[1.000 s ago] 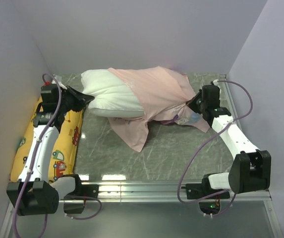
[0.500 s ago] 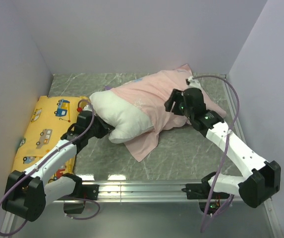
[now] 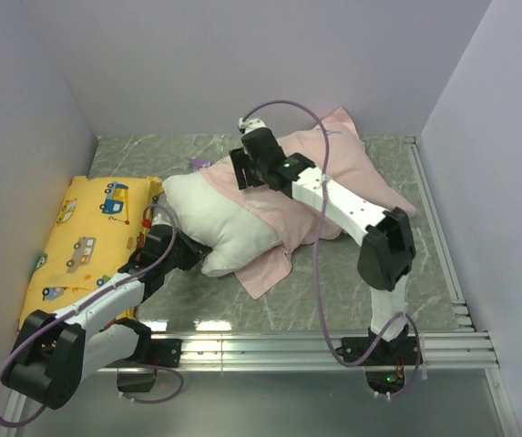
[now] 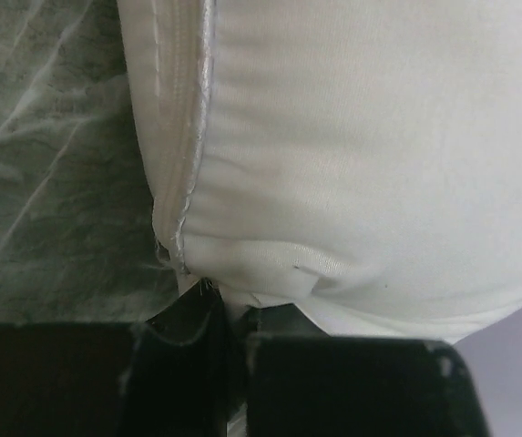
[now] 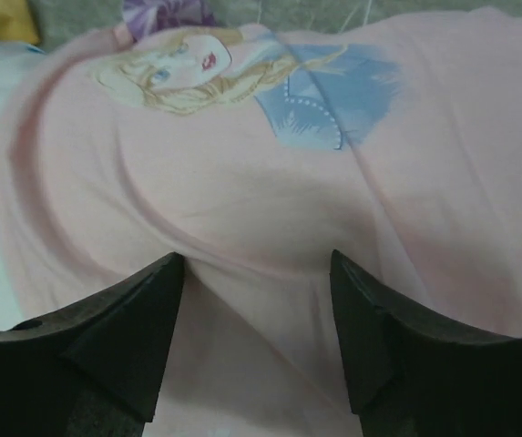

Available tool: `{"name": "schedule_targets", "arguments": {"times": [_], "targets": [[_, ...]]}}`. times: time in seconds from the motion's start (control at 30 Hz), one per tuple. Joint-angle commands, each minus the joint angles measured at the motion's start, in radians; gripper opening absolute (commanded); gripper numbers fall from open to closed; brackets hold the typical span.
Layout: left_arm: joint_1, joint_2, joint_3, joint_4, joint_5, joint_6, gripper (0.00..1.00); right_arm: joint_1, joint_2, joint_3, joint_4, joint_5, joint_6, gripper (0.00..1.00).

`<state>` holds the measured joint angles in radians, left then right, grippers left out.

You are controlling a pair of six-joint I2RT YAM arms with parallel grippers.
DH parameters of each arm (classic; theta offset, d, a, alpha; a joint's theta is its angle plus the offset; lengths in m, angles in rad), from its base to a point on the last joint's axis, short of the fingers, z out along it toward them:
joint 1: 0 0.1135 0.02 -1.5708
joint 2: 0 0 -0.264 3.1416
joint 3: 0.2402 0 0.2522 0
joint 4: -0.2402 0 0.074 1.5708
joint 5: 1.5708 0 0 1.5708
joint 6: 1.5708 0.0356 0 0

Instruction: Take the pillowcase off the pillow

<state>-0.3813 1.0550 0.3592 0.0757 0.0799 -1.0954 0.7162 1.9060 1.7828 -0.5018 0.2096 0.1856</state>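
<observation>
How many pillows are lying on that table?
2. The white pillow lies mid-table, its right end inside the pink pillowcase; the yellow vehicle-print pillow lies at the left edge. None seems hidden.

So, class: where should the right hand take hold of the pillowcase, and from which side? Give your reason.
Probably its back-left part near the open mouth, approached from above. The pillowcase covers only the right part of the pillow, whose bared white left corner the left hand is shut on, so a rightward pull should slide it off.
</observation>
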Motion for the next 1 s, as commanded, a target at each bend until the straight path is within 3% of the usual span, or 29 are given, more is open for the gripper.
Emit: {"name": "schedule_targets", "arguments": {"times": [0.0, 0.03, 0.1, 0.13, 0.23, 0.47, 0.57, 0.67, 0.7, 0.77, 0.8, 0.87, 0.97], "targets": [[-0.008, 0.013, -0.051, -0.047, -0.02, -0.011, 0.0, -0.001, 0.059, 0.078, -0.101, 0.088, -0.044, 0.67], [-0.007, 0.016, -0.054, -0.037, -0.019, -0.017, 0.0, -0.004, 0.061, 0.075, -0.092, 0.138, -0.028, 0.54], [-0.008, 0.014, -0.066, -0.031, -0.015, -0.023, 0.0, -0.012, 0.057, 0.066, -0.093, 0.21, -0.002, 0.37], [-0.008, 0.013, -0.068, -0.031, -0.014, -0.029, 0.0, -0.033, 0.054, 0.063, -0.096, 0.243, 0.032, 0.2], [-0.008, -0.012, -0.074, -0.056, -0.017, -0.038, 0.0, -0.096, 0.025, 0.05, -0.106, 0.304, 0.124, 0.0], [-0.008, -0.163, -0.077, -0.197, -0.055, -0.037, 0.0, -0.458, -0.093, -0.1, -0.064, 0.225, 0.32, 0.0], [-0.007, -0.207, -0.071, -0.226, -0.052, -0.038, 0.0, -0.515, -0.108, -0.158, -0.02, 0.108, 0.348, 0.0], [-0.008, -0.23, -0.036, -0.249, -0.068, -0.031, 0.0, -0.489, -0.13, -0.209, 0.015, 0.065, 0.324, 0.0], [-0.008, -0.231, -0.02, -0.263, -0.071, -0.018, 0.0, -0.468, -0.134, -0.221, 0.034, 0.016, 0.315, 0.02], [-0.008, -0.222, 0.043, -0.284, -0.077, 0.0, 0.0, -0.445, -0.162, -0.238, 0.036, -0.016, 0.301, 0.15], [-0.008, -0.216, 0.067, -0.3, -0.077, 0.023, 0.0, -0.41, -0.179, -0.241, 0.023, -0.004, 0.284, 0.35], [-0.008, -0.193, 0.141, -0.321, -0.107, 0.051, 0.0, -0.365, -0.258, -0.264, 0.013, 0.025, 0.267, 0.59], [-0.008, -0.161, 0.23, -0.344, -0.134, 0.071, 0.0, -0.273, -0.402, -0.336, 0.012, 0.072, 0.238, 0.72]]}}
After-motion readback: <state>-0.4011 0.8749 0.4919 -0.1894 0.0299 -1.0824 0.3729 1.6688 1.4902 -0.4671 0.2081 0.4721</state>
